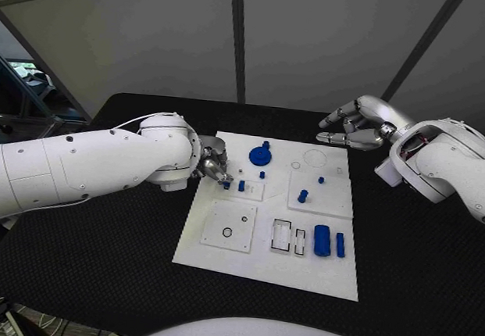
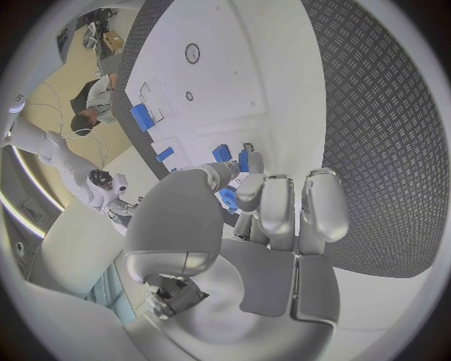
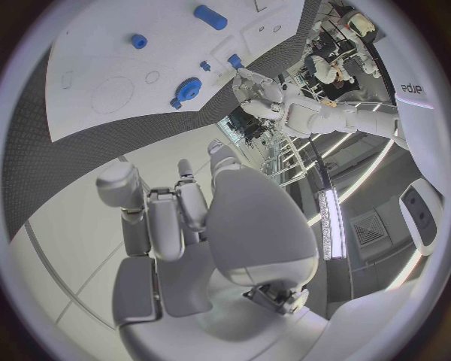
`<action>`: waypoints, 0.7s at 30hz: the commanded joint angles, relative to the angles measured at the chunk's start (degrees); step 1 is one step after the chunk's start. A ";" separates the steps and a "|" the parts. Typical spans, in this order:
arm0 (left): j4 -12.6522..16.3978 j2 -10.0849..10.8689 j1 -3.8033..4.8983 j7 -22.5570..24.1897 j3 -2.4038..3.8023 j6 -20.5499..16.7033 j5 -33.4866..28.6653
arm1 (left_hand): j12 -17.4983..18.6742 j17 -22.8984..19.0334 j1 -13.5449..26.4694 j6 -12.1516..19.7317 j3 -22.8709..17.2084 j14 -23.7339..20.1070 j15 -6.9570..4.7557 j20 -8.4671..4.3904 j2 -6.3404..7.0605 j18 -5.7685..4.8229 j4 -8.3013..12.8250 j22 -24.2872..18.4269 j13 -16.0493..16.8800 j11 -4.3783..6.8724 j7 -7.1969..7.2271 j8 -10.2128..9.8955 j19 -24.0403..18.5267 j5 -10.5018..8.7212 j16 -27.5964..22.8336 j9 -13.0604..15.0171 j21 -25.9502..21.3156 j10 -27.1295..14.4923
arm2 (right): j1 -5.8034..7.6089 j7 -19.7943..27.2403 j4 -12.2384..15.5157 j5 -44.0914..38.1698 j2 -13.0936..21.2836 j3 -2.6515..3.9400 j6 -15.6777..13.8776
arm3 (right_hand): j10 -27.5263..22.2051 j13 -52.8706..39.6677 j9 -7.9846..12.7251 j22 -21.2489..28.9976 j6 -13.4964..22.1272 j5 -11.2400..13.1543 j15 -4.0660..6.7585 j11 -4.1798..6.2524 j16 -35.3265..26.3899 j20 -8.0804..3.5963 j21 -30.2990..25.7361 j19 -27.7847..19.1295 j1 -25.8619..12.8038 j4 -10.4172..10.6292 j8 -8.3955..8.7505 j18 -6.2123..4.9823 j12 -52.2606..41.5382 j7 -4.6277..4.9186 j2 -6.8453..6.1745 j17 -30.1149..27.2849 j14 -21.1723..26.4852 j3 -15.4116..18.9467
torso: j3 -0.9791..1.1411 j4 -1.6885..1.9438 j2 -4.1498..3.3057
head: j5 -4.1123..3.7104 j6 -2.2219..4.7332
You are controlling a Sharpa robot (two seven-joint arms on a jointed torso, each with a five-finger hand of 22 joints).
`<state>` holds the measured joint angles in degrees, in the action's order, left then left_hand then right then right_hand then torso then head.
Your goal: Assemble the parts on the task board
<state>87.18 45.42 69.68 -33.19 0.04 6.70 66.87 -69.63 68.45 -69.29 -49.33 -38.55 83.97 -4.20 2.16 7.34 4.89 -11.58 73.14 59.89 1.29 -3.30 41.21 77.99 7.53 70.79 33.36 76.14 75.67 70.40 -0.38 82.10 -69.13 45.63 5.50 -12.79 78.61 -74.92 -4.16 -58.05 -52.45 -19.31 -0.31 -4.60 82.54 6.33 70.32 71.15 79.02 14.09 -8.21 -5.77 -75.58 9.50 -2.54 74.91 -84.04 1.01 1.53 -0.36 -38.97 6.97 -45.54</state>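
Status: early-to-mid, my read. My left hand [image 1: 211,165] is down at the far-left part of the task board [image 1: 224,261], fingertips [image 2: 250,167] closed around a small blue peg [image 1: 226,185] at the small raised tile [image 1: 248,190] right under them. Left wrist view shows blue between thumb and fingers, so I call it pinched, but I can't tell whether it's seated in the tile yet.

My right hand [image 1: 357,122] hovers past the board's far-right corner, well apart from every part, fingers loosely curled, holding nothing.

Looks placed: blue gear [image 1: 261,155] just beyond my left fingers, a second peg [image 1: 241,186] on the same tile, blue pegs [image 1: 303,195] standing on the tile further toward my right hand.

Looks left: large blue cylinder [image 1: 323,241] and the thinner bar [image 1: 341,245] beside it lie loose at the board's near-right. The rectangular slots [image 1: 281,235] next to them and the ring tile [image 1: 229,228] below my left hand seem unfilled.

Roughly half to go, judging by the loose pieces.
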 commanded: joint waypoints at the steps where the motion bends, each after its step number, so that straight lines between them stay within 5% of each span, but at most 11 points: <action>1: -0.08 -0.15 0.04 -0.20 -0.08 1.27 1.64 | 0.35 0.02 -0.14 -0.04 -6.30 1.35 -0.23 -0.08 0.49 -0.43 6.05 0.09 -0.12 0.07 0.47 0.24 0.51 0.17 0.33 0.07 0.36 0.24 | 0.09 0.33 0.09 -0.12 -0.02 0.02 0.29 | -0.15 -1.49 -0.06 0.01 0.12 -0.19 0.31 0.25 -0.18 -0.07 -0.23 -0.13 0.29 0.26 -0.33 -0.84 -0.36 -0.21 0.04 3.82 -3.28 -0.01 | -0.02 0.01 -0.01 | 0.03 -0.15; 21: -0.01 -0.14 0.01 -0.26 -0.25 3.02 2.49 | 0.56 0.03 -0.34 -0.01 -6.75 1.36 -0.23 -0.08 1.10 -0.43 6.66 0.13 -0.41 0.08 0.47 0.42 0.51 0.14 0.34 0.14 0.35 0.21 | 0.09 0.29 0.10 -0.12 0.02 0.02 0.41 | -0.15 -1.49 -0.06 0.01 0.12 -0.19 0.31 0.25 -0.18 -0.07 -0.23 -0.13 0.29 0.26 -0.33 -0.84 -0.36 -0.21 0.04 3.82 -3.28 -0.01 | -0.06 0.00 0.02 | 0.09 -0.21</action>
<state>87.15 45.28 69.68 -33.20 -0.19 8.47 68.70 -69.34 68.44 -69.36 -49.33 -38.67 83.96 -4.20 1.95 8.01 4.89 -11.45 73.18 59.54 1.17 -3.31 41.53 78.20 7.50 70.79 33.39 76.13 75.57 70.40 -0.40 82.13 -69.13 45.66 5.50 -12.68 78.61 -74.92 -4.16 -58.05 -52.45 -19.30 -0.31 -4.60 82.54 6.34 70.32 71.15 79.02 14.08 -8.21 -5.78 -75.58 9.50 -2.54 74.90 -84.04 1.01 1.48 -0.32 -38.95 7.03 -45.72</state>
